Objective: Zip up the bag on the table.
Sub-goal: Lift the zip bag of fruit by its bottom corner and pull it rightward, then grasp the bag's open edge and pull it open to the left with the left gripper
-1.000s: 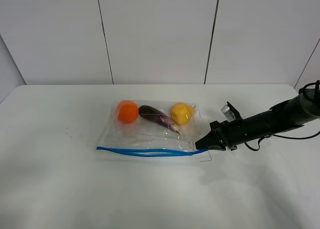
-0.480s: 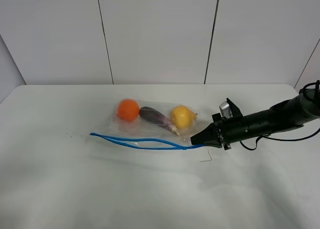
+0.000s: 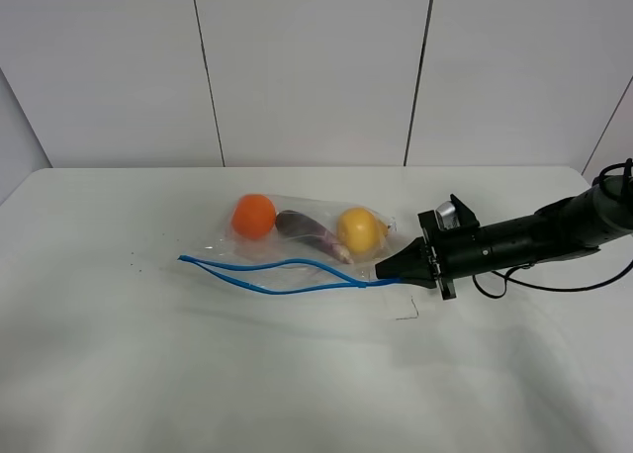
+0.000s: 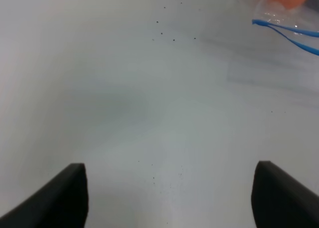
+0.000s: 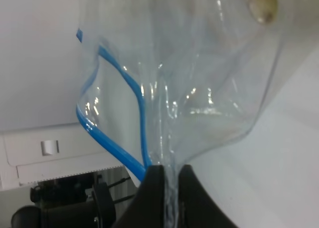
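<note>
- The bag (image 3: 307, 240) lies mid-desk, its zip edge toward the camera; the zip (image 3: 287, 277) is not yet closed.
- The two blue tracks bow apart along most of their length and meet only at the ends, so I judge nearly all the sealing is left to do.
- The right tool (image 3: 388, 271) is clamped on the bag's right corner at the zip end, holding that corner slightly off the desk (image 3: 148, 374).
- The left tool (image 4: 169, 198) is spread wide with nothing in it, over bare desk near the bag's left end.
- Likely remaining: hold one end and run the tracks together across the full width.
- Bag: thin, clear, crinkly, glossy film that folds easily; the zip is a narrow, flexible blue strip.
- Inside: a round orange (image 3: 253, 216), a long, dark purple aubergine (image 3: 312, 232) and a rounded yellow fruit (image 3: 360, 229).
- Desk: white, matte and flat, with a few dark specks (image 4: 167, 35).
</note>
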Controlling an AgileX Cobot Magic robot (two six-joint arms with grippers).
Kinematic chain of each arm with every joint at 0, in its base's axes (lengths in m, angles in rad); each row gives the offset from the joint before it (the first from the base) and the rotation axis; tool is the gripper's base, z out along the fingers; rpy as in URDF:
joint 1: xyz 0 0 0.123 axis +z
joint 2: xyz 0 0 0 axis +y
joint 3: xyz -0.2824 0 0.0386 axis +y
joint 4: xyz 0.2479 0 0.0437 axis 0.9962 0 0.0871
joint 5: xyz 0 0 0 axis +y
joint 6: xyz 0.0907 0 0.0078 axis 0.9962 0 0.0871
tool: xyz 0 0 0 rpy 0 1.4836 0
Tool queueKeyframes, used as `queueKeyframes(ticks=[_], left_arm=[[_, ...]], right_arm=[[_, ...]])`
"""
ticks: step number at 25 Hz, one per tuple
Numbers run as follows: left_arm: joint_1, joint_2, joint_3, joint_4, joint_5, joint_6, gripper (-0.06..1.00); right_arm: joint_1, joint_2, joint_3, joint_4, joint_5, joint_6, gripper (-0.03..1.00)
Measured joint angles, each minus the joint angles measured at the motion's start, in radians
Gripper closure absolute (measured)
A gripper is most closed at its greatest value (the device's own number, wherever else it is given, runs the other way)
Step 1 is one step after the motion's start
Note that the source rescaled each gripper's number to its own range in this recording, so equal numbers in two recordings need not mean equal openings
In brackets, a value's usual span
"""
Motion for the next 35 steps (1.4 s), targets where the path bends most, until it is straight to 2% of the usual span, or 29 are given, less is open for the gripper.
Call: queueKeyframes(ticks=[5, 35], left_arm=[[0.0, 0.0, 0.0, 0.0, 0.0, 0.0, -0.02], [0.0, 0.0, 0.0, 0.0, 0.0, 0.0, -0.02]], right_arm=[[0.0, -0.009, 0.0, 0.002, 0.001, 0.033, 0.97], [0.0, -0.106, 0.0, 0.044, -0.002, 0.055, 0.97]])
